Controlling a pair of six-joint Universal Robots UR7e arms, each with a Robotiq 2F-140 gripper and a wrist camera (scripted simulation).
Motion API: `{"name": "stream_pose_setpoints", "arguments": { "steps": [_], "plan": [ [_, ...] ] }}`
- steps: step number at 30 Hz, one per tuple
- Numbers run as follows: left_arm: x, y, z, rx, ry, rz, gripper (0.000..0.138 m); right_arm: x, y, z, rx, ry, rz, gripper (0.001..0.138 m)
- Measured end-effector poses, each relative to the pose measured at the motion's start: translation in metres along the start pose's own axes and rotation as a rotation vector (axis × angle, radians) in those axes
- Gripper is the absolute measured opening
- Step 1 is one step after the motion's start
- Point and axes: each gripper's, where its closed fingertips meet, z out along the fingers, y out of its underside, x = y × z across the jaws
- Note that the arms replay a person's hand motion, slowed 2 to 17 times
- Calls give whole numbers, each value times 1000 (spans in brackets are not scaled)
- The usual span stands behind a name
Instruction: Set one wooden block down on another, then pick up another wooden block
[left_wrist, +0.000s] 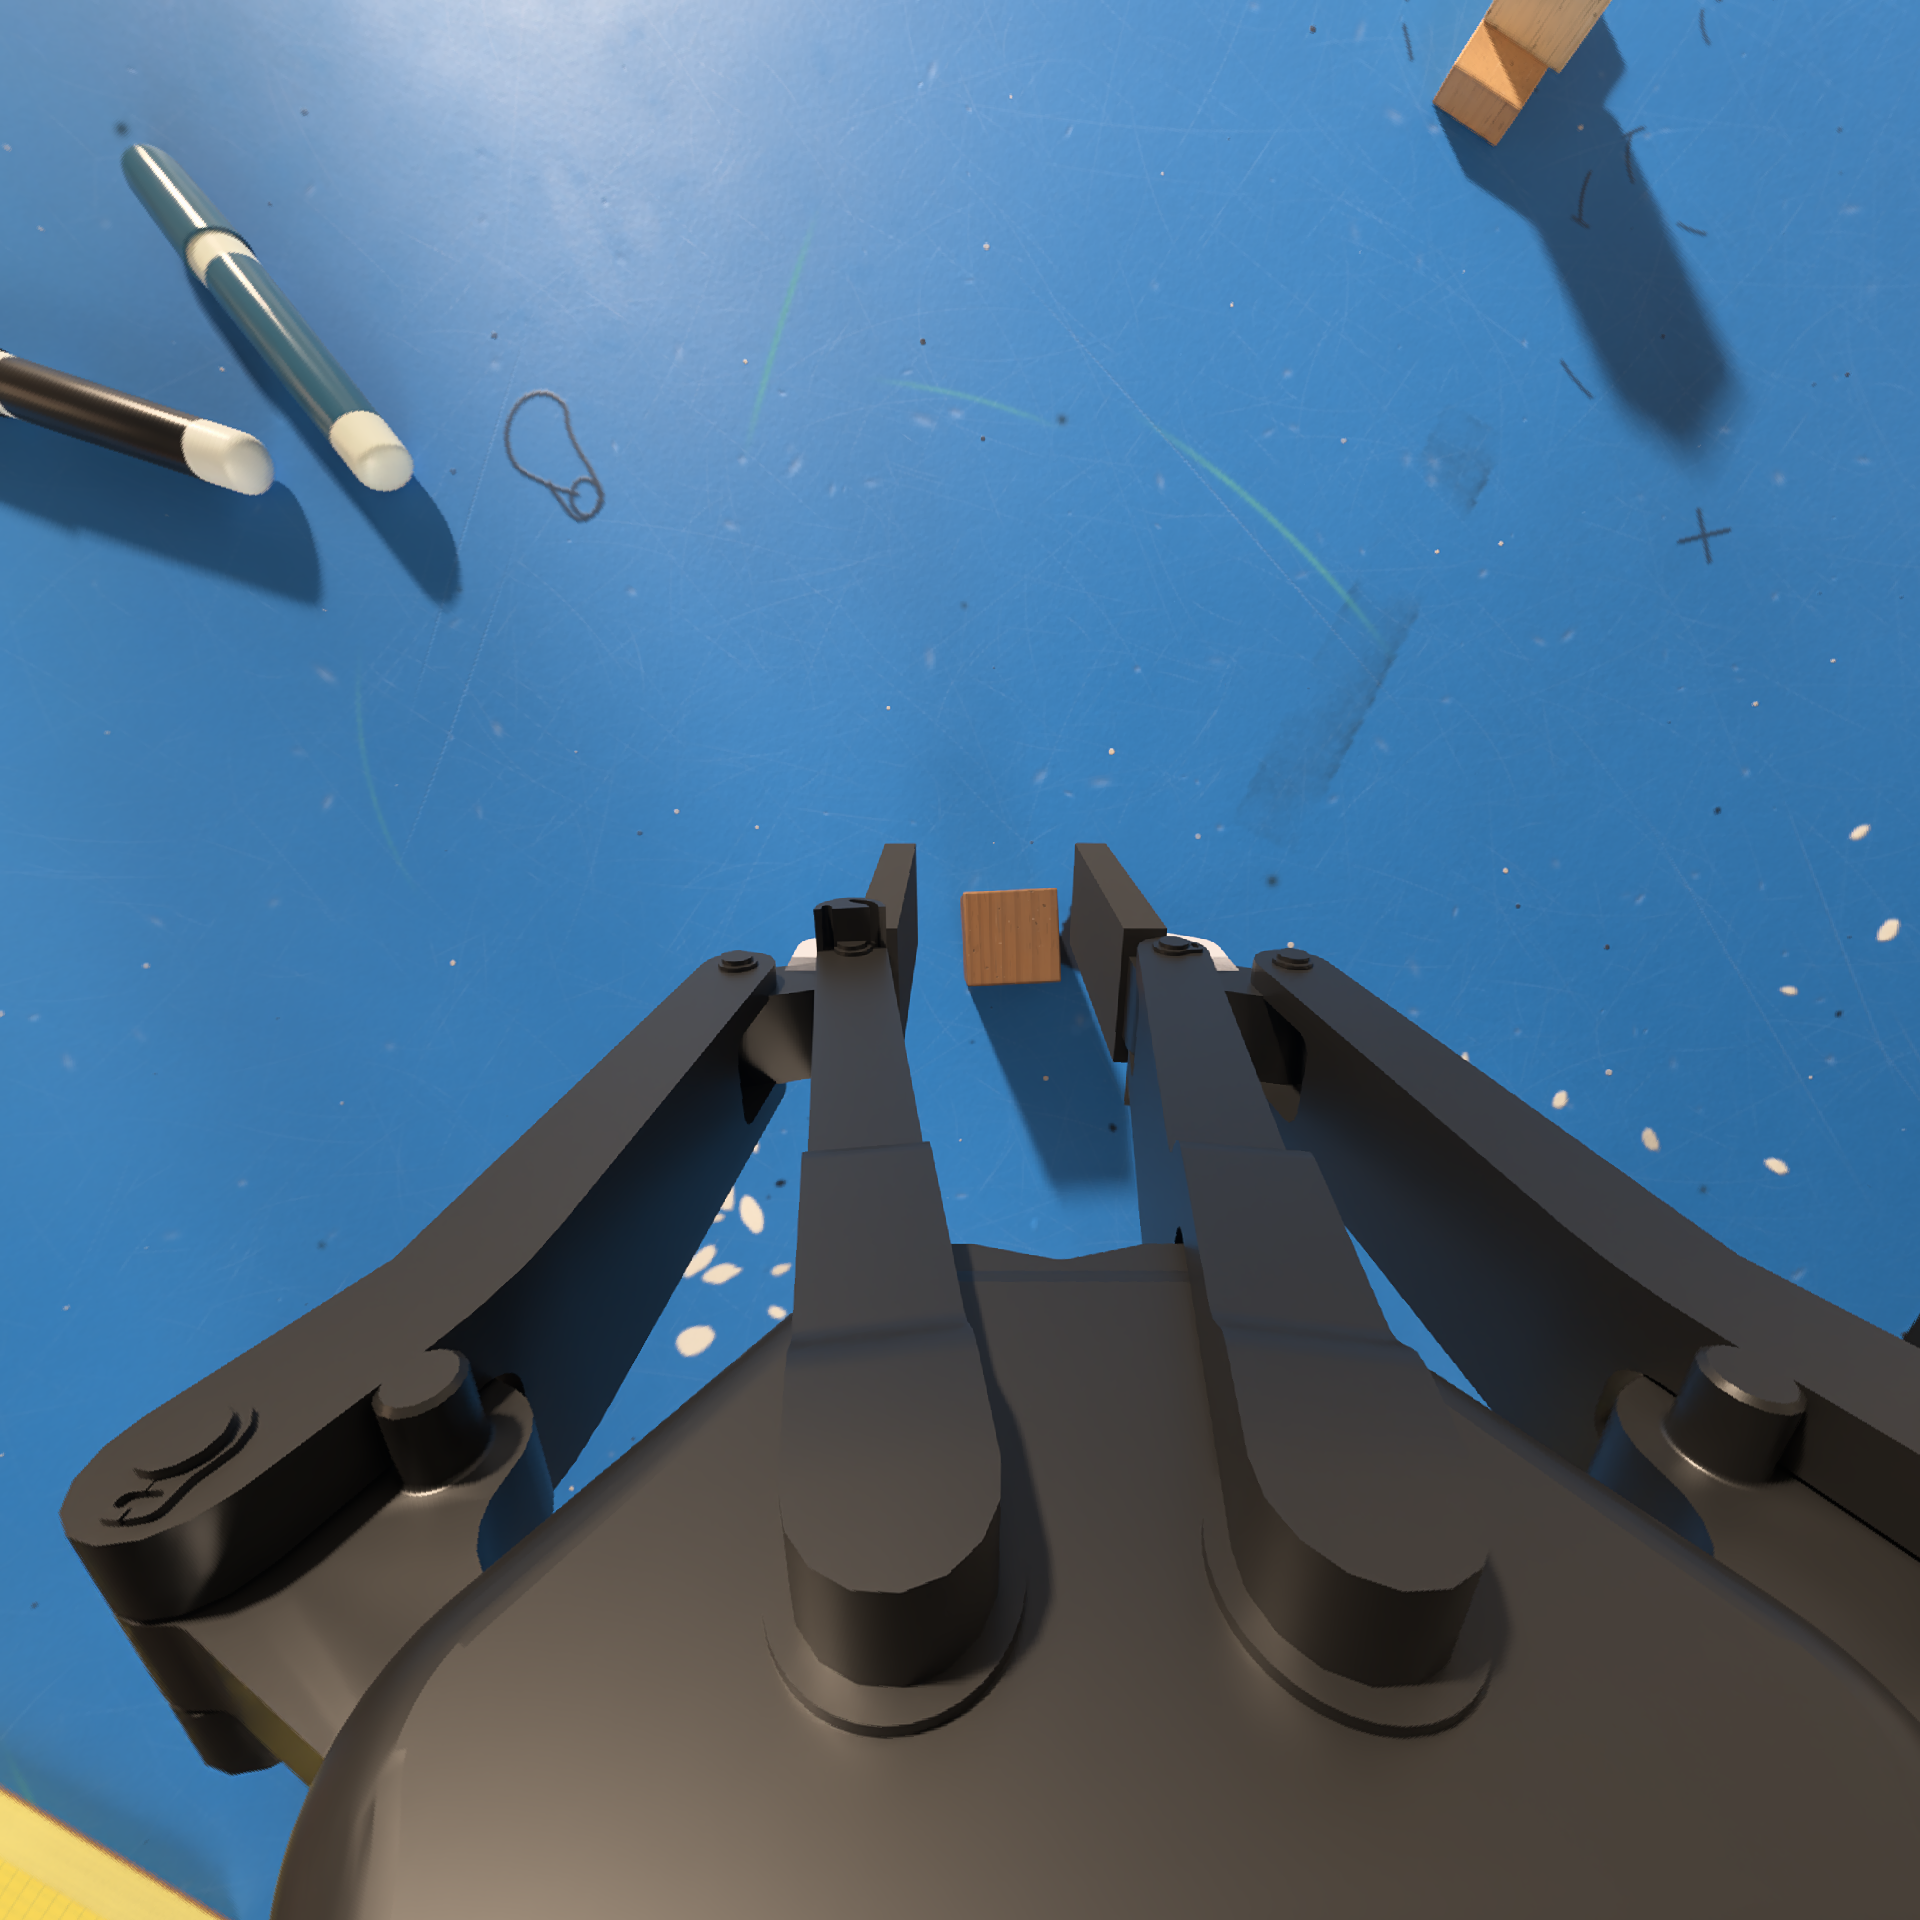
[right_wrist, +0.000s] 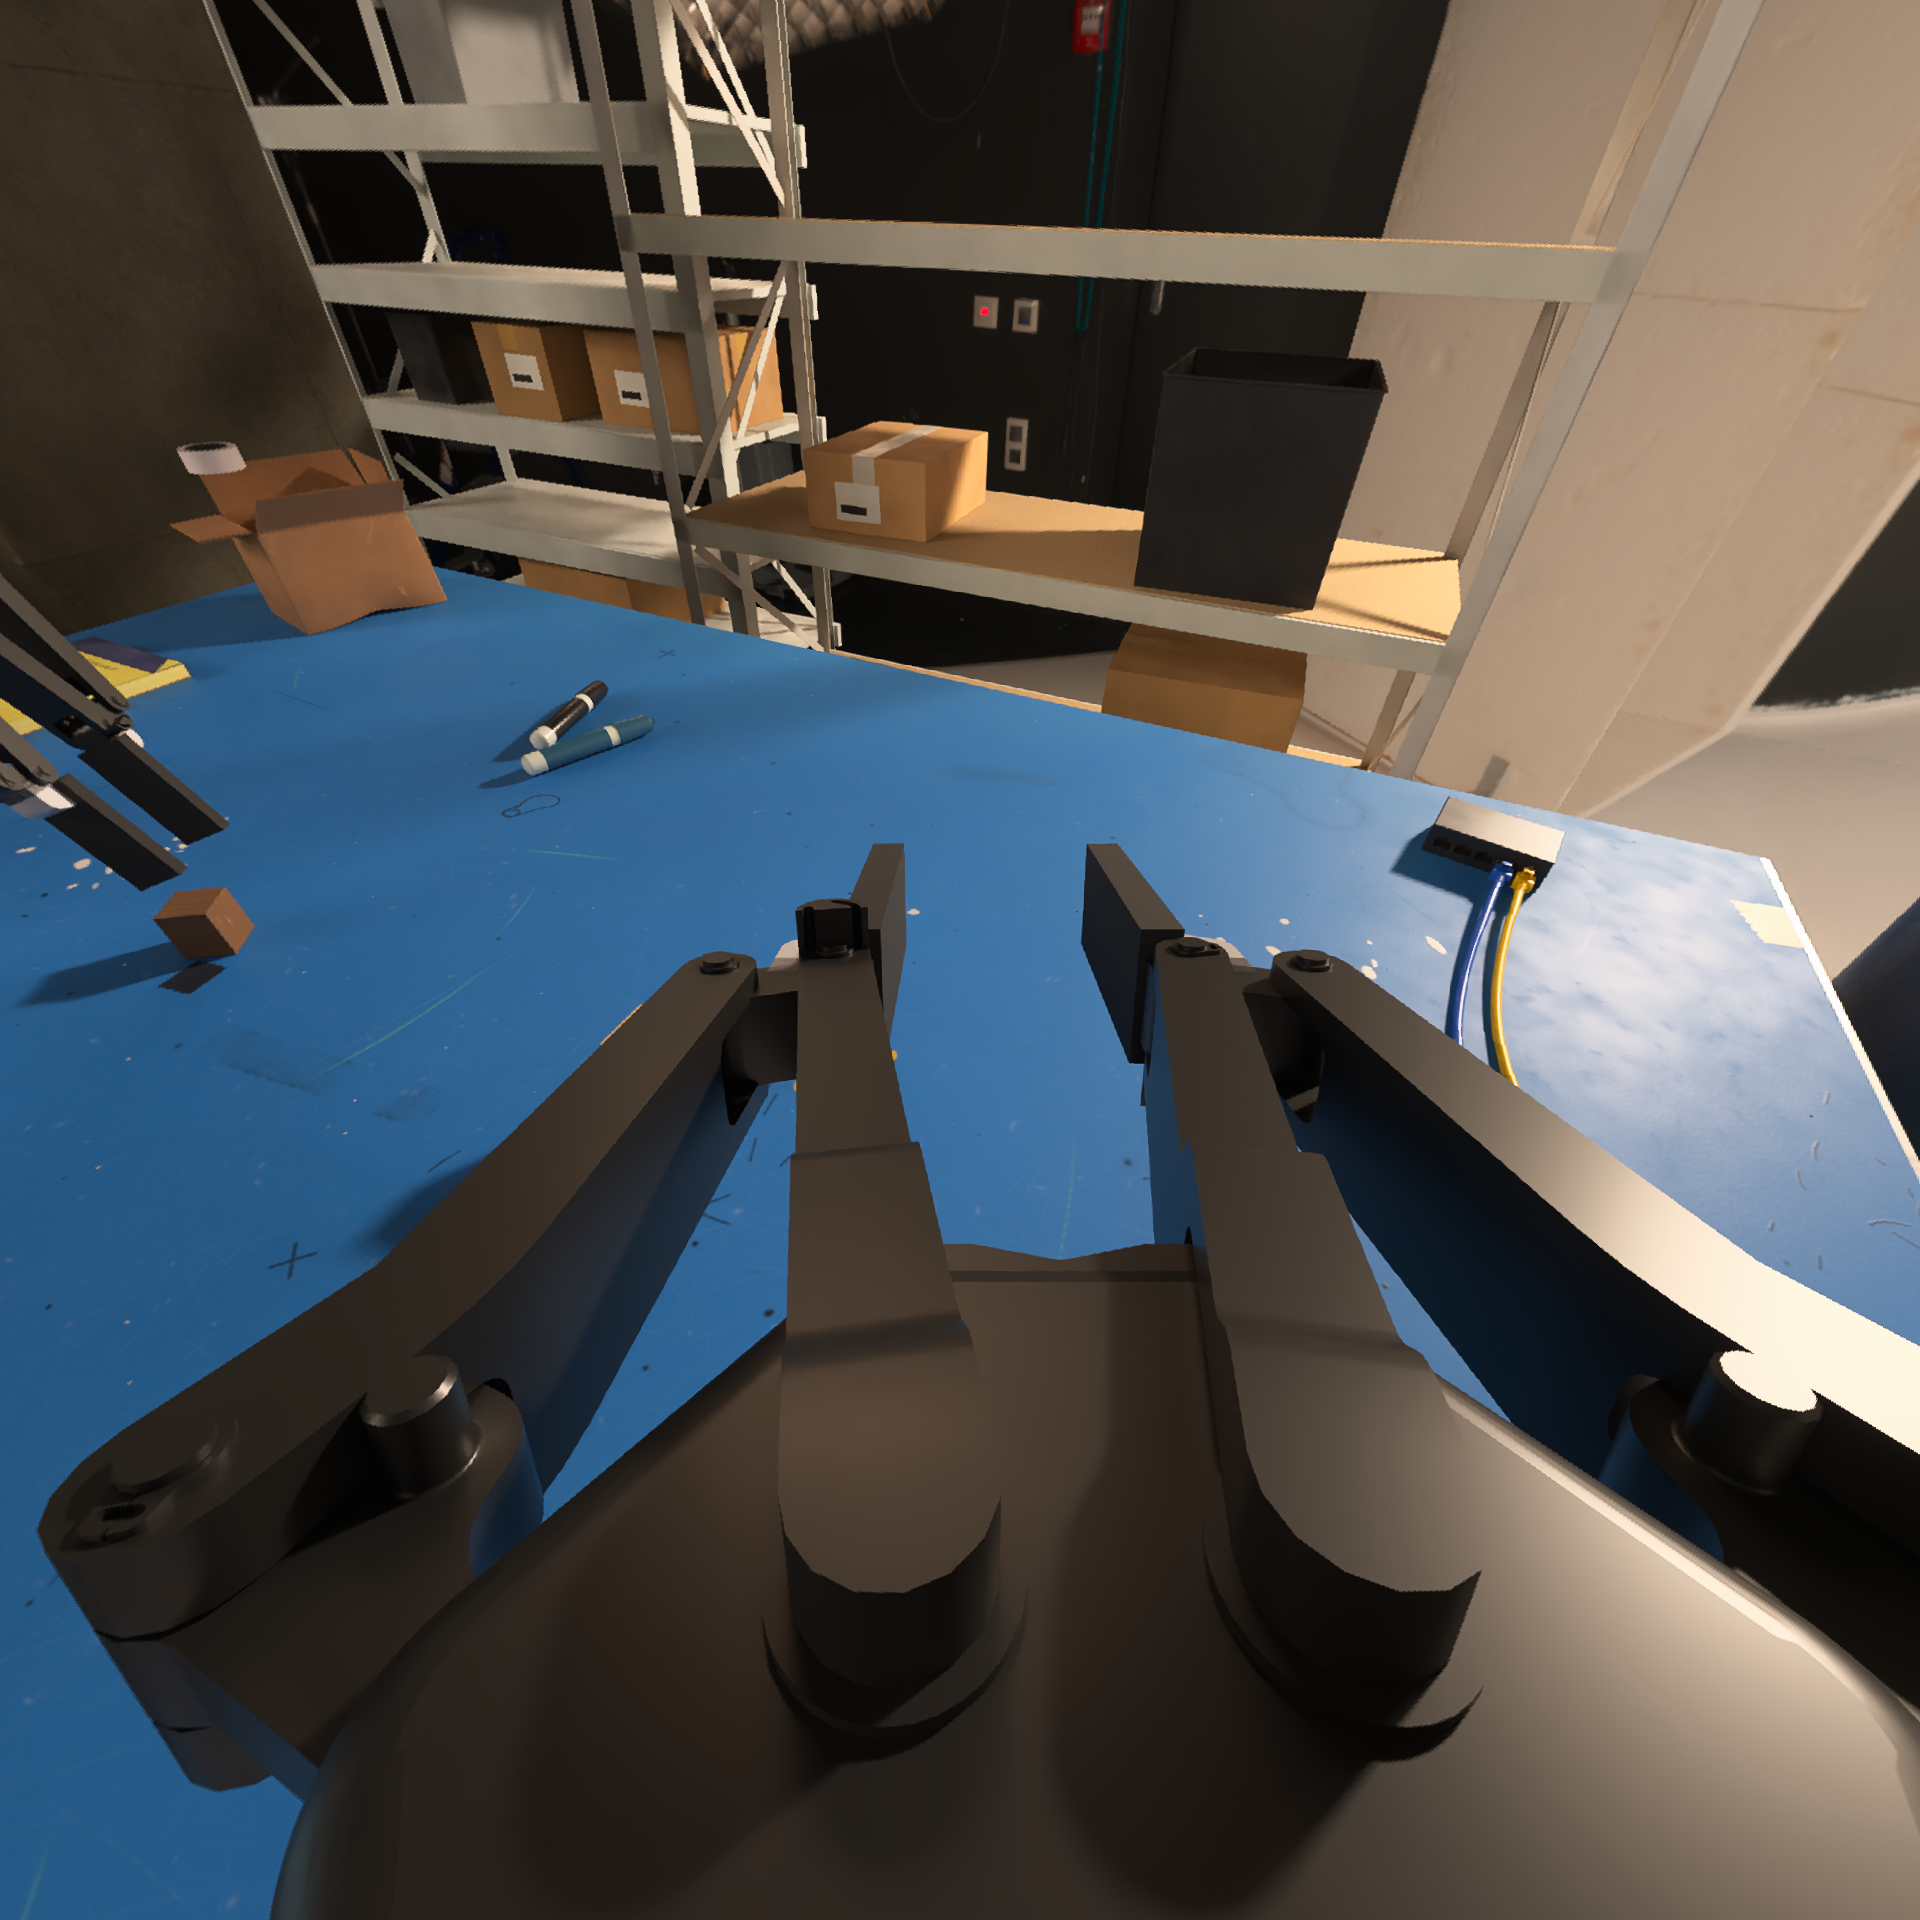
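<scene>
Jaws spread on left gripper (left_wrist: 995, 914), straddling small wooden cube (left_wrist: 1010, 935) without touching. Looks light, rigid; pinch flat opposite sides mid-height. Right gripper (right_wrist: 994, 914) also spread, empty.

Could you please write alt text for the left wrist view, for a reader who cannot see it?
The left end effector points down with its jaws open over a small wooden block on the blue table. Two capped markers lie at upper left, and stacked wooden blocks sit at the upper right edge.

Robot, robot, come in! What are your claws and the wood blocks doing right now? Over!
Left gripper open above small block, not touching. Right gripper open, empty. Two stacked blocks far off. Markers well aside, nothing blocking.
</scene>
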Motion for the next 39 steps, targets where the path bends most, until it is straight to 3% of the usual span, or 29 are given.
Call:
{"name": "stream_pose_setpoints", "arguments": {
  "steps": [8, 25, 39],
  "plan": [
    [1, 4, 12, -25, 25, -14, 41, 1, 0, 0, 7, -8, 11, 46],
    [4, 23, 29, -156, 49, -10, 42, 3, -1, -1, 13, -13, 17, 46],
    [11, 22, 32, -199, 115, -50, 35, 3, 0, 0, 2, -13, 12, 46]
  ]
}}
